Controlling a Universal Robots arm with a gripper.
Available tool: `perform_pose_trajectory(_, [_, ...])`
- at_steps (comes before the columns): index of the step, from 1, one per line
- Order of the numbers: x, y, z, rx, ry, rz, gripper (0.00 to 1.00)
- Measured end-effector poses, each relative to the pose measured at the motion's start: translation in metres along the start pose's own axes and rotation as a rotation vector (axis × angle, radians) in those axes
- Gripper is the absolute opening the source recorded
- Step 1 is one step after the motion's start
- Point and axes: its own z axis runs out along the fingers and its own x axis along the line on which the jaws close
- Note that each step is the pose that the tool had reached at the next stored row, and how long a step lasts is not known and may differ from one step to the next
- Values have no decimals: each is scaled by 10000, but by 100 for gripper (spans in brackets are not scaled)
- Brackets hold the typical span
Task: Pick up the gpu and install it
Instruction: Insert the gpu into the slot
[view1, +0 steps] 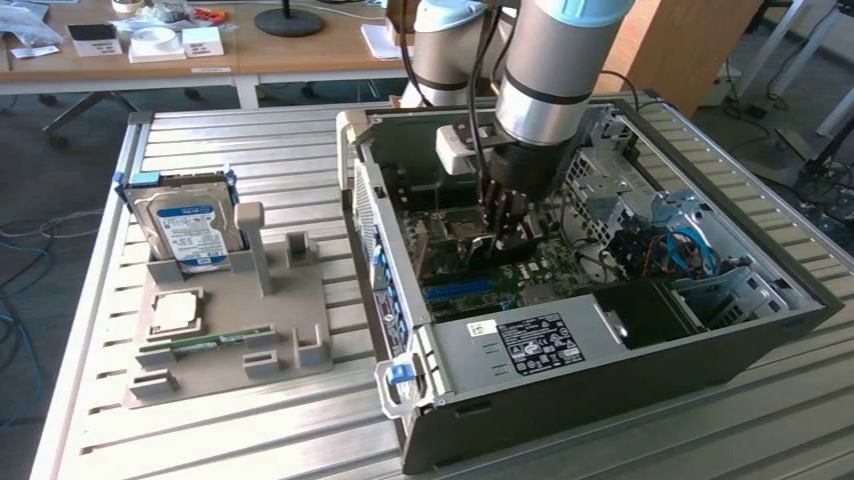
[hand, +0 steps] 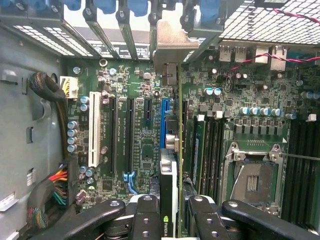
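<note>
The gripper (view1: 505, 225) is down inside the open computer case (view1: 601, 330). Its fingers (hand: 145, 215) are partly closed on the gpu (hand: 170, 145) — the card stands on edge between them, pinched by its two flat faces. Its long axis seems in line with the blue slot (hand: 165, 107) of the motherboard (hand: 135, 150), with the metal bracket (hand: 167, 50) toward the rear wall. The wrist view shows this alignment; the exterior view shows the depth of the arm in the case — whether the card is seated, I cannot tell.
</note>
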Motion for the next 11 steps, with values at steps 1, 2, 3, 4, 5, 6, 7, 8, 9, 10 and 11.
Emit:
perform_pose_trajectory(1, [0, 4, 8, 3, 0, 2, 27])
perform_pose_trajectory(2, [0, 8, 17, 7, 0, 2, 27])
perform_pose_trajectory(3, [1, 14, 22, 8, 1, 2, 27])
perform_pose_trajectory(4, [1, 17, 23, 8, 2, 2, 27])
perform_pose_trajectory(5, [1, 18, 23, 8, 3, 0, 27])
perform_pose_trajectory(6, [1, 19, 23, 8, 3, 0, 27])
perform_pose_trajectory(7, [0, 25, 24, 9, 0, 2, 27])
perform_pose_trajectory(8, [0, 32, 25, 9, -1, 2, 27])
perform_pose_trajectory(9, [0, 41, 26, 10, 0, 1, 27])
perform_pose_trajectory(10, [0, 51, 27, 10, 0, 2, 27])
perform_pose_trajectory(11, [0, 58, 27, 10, 0, 2, 27])
